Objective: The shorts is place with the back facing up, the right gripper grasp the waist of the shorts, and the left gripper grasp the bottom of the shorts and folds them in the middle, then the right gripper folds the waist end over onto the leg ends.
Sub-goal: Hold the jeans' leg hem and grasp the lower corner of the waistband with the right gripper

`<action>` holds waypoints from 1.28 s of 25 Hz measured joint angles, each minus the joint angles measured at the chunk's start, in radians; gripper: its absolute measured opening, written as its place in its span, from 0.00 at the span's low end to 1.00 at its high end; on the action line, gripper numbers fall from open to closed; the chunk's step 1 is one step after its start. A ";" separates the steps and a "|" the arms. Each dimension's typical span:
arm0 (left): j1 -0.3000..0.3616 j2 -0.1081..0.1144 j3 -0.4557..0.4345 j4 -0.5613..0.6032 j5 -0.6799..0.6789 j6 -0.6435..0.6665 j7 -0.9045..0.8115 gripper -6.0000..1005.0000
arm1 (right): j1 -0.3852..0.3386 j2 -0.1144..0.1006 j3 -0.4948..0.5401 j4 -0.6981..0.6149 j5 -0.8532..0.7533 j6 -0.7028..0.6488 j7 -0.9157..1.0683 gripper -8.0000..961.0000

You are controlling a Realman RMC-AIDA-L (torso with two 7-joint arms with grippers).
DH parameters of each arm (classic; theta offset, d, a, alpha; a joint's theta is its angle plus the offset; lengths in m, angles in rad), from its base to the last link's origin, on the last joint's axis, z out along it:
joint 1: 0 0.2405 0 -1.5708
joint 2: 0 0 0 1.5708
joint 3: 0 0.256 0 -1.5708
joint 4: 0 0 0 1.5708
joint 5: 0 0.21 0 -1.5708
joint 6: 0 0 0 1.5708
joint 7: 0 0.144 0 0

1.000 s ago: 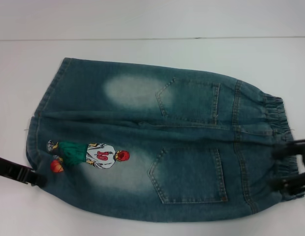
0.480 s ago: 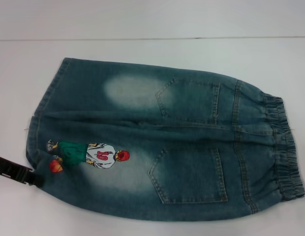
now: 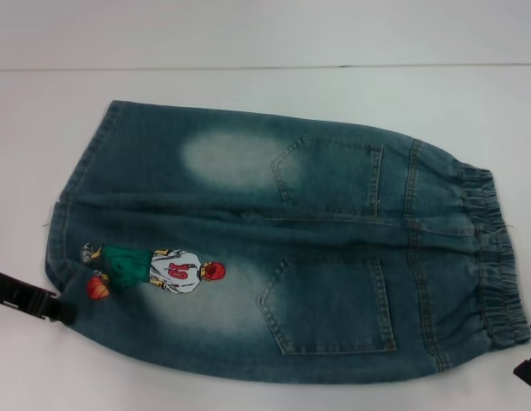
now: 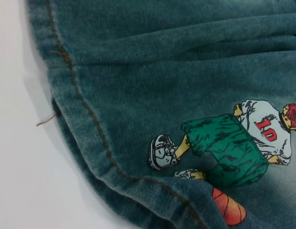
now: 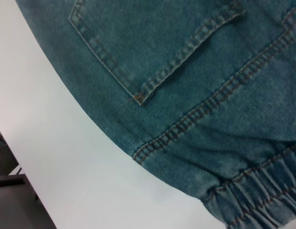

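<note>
The shorts [image 3: 274, 248] lie flat, back up, on the white table [image 3: 248, 94]. Both back pockets show. The ruched waist [image 3: 498, 257] is at the right and the leg ends [image 3: 73, 201] at the left, beside the cartoon figure [image 3: 158, 270]. My left gripper [image 3: 60, 310] sits low at the near left, its tip at the hem just below the figure. The left wrist view shows that hem [image 4: 86, 124] and the figure [image 4: 234, 143] close up. My right gripper [image 3: 529, 366] barely shows at the right edge, just off the waist's near corner. The right wrist view shows the waist [image 5: 262, 195] and a pocket corner [image 5: 138, 98].
Bare white table surrounds the shorts on all sides. A seam or edge line [image 3: 265, 67] runs across the far table. In the right wrist view the table's edge drops to a dark floor [image 5: 5, 179].
The right gripper, over the waistband a second ago, moved away from it and out of view. It now peeks in at the lower right edge. The left gripper has hardly moved.
</note>
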 joint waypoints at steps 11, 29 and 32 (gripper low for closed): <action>-0.005 -0.004 0.002 -0.002 -0.001 -0.019 0.000 0.08 | -0.001 -0.001 0.002 0.044 0.034 0.044 -0.031 0.86; -0.010 -0.005 0.012 -0.015 0.001 -0.027 -0.001 0.08 | -0.024 0.000 -0.006 0.100 0.113 0.108 -0.142 0.85; -0.013 -0.004 0.012 -0.015 0.001 -0.028 -0.003 0.08 | -0.033 -0.004 -0.001 0.080 0.112 0.105 -0.142 0.80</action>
